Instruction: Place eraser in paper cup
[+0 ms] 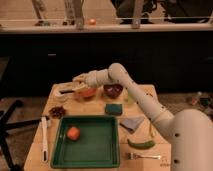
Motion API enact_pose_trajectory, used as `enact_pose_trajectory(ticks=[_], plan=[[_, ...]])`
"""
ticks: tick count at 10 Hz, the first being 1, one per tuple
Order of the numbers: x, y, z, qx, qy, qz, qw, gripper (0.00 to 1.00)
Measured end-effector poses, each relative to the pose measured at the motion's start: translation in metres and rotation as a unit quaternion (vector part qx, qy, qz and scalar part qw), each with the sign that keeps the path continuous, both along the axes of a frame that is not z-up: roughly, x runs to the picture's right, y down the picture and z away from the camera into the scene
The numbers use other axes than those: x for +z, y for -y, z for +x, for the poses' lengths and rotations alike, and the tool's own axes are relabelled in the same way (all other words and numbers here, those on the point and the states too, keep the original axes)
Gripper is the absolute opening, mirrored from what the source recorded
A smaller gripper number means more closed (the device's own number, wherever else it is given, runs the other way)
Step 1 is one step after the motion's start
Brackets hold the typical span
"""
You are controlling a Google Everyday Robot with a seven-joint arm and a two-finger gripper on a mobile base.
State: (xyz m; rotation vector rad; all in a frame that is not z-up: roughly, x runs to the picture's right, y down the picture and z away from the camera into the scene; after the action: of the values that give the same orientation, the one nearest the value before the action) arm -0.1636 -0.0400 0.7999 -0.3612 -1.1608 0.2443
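Though the green tray (107,150) at the table's (87,107) near edge is out of the way, risk sits at the far left corner. The gripper (80,80), jaws shut on the eraser (70,89), holds it high up, not yet over the paper cup (60,95). An off-centre release could leave the eraser across the rim or tip the cup.

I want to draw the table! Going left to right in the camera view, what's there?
White pen, orange ball in the green tray, teal sponge, gray cloth. The gripper is farther back, by the orange bowl.
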Motion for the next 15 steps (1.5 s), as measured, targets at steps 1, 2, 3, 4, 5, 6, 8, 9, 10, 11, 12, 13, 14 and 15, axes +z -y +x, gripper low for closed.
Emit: enact_pose_trajectory(ticks=[1, 2, 3, 4, 5, 6, 8, 9, 10, 11, 12, 13, 14, 15], plan=[[0.002, 0.004, -0.009, -0.003, 0.003, 0.0, 1.0, 0.14], [0.004, 0.006, -0.019, -0.007, 0.008, 0.0, 0.9999, 0.14], [0.006, 0.009, -0.024, -0.01, 0.011, -0.001, 0.9999, 0.14], [0.009, 0.011, -0.025, -0.009, 0.013, -0.003, 0.9999, 0.14], [0.011, 0.013, -0.03, -0.01, 0.017, -0.005, 0.9998, 0.14], [0.013, 0.012, -0.036, -0.011, 0.02, -0.007, 0.9997, 0.14], [0.022, 0.012, -0.047, -0.011, 0.027, -0.014, 0.9995, 0.14], [0.024, 0.012, -0.052, -0.011, 0.029, -0.016, 0.9994, 0.14], [0.027, 0.011, -0.06, -0.013, 0.033, -0.019, 0.9992, 0.14], [0.031, 0.011, -0.066, -0.014, 0.036, -0.023, 0.999, 0.14], [0.034, 0.011, -0.066, -0.014, 0.036, -0.025, 0.9989, 0.14], [0.037, 0.01, -0.074, -0.016, 0.039, -0.03, 0.9987, 0.14], [0.04, 0.009, -0.078, -0.018, 0.041, -0.033, 0.9984, 0.14], [0.043, 0.01, -0.079, -0.018, 0.041, -0.037, 0.9983, 0.14]])
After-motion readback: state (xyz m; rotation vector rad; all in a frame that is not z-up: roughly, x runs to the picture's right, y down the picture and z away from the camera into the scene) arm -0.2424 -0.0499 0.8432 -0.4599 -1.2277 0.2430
